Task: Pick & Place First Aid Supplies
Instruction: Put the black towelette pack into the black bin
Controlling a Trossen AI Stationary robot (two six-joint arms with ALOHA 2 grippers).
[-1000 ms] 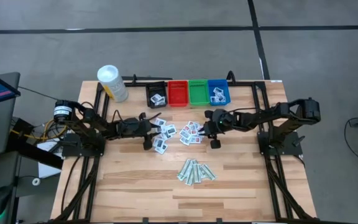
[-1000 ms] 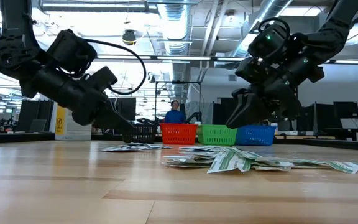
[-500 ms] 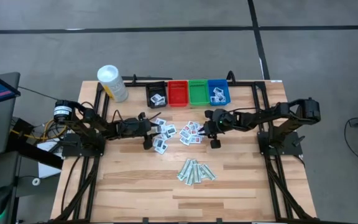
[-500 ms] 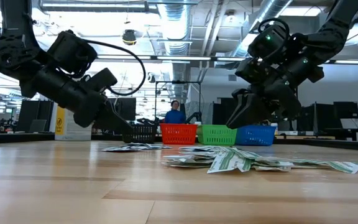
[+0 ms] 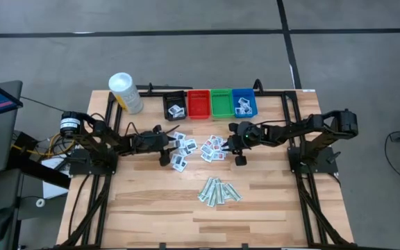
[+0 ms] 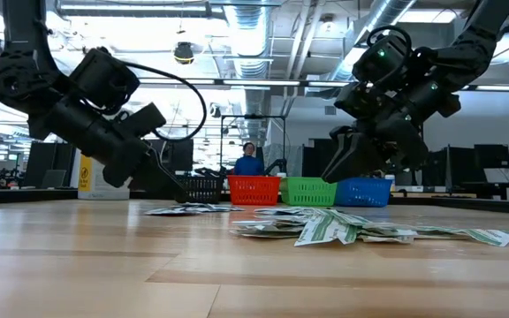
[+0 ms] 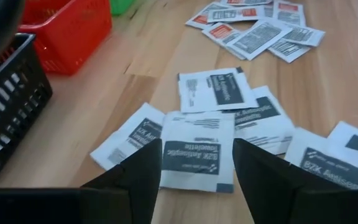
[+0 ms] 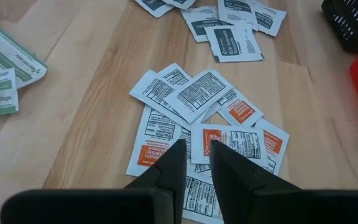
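The first aid supplies lie flat on the wooden table (image 5: 144,201) in three loose groups. White packets with dark print (image 5: 182,147) are in front of my left gripper (image 5: 167,146). White packets with red print (image 5: 214,148) are in front of my right gripper (image 5: 229,144). Pale-green strips (image 5: 219,191) lie nearer the front edge. In the left wrist view my left gripper (image 7: 197,168) is open, its fingers standing either side of one dark-print packet (image 7: 191,152). My right gripper (image 8: 194,155) hangs above a red-print packet (image 8: 229,140), its fingers a narrow gap apart with nothing between them.
Black (image 5: 175,105), red (image 5: 198,104), green (image 5: 221,103) and blue (image 5: 244,103) bins stand in a row at the far edge; the black and the blue one hold packets. A white canister (image 5: 125,92) stands at the far left corner. A person (image 6: 248,159) shows far behind the table.
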